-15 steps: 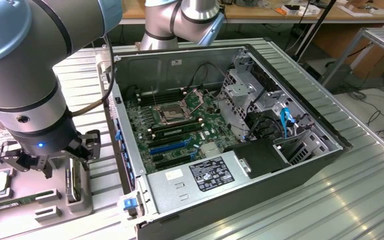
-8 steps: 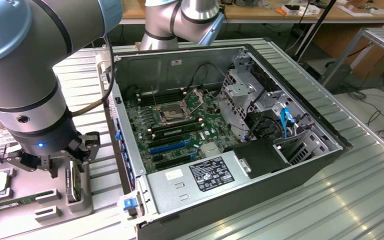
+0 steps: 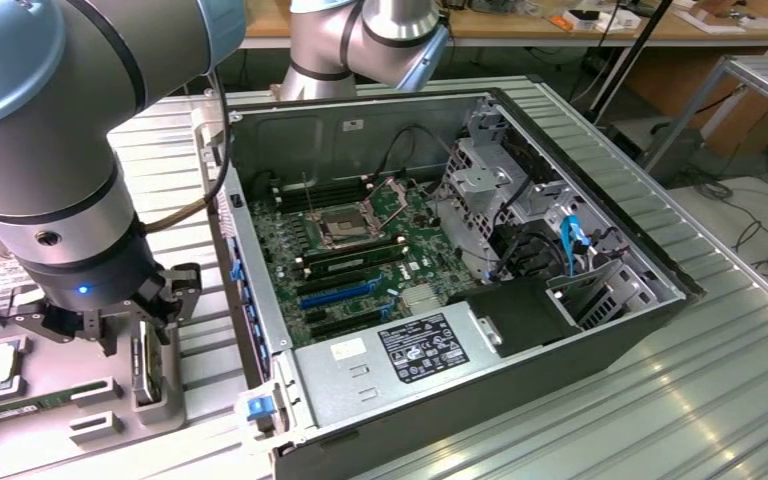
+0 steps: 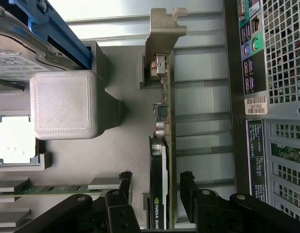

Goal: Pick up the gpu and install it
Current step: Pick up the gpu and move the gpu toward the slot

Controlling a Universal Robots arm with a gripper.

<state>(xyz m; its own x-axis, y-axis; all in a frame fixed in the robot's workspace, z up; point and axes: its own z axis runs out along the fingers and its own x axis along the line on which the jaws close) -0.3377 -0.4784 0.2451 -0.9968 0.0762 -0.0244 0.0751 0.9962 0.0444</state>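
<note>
The hand (image 4: 156, 177) is released, with its fingers (image 4: 187, 182) on both sides of the gpu (image 4: 159, 150) and small gaps between. The gpu stands on edge in a grey holder (image 3: 157, 405), at the exterior view's left of the case (image 3: 344, 130).

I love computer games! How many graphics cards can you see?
1. The gpu stands on edge in a holder beside the computer case, inside the open claw. More may be hidden.

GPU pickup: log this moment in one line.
phase: pre-grasp | claw: open, straddling gpu, no contact seen | gpu: on edge in grey holder, beside computer case | installed: no
</note>
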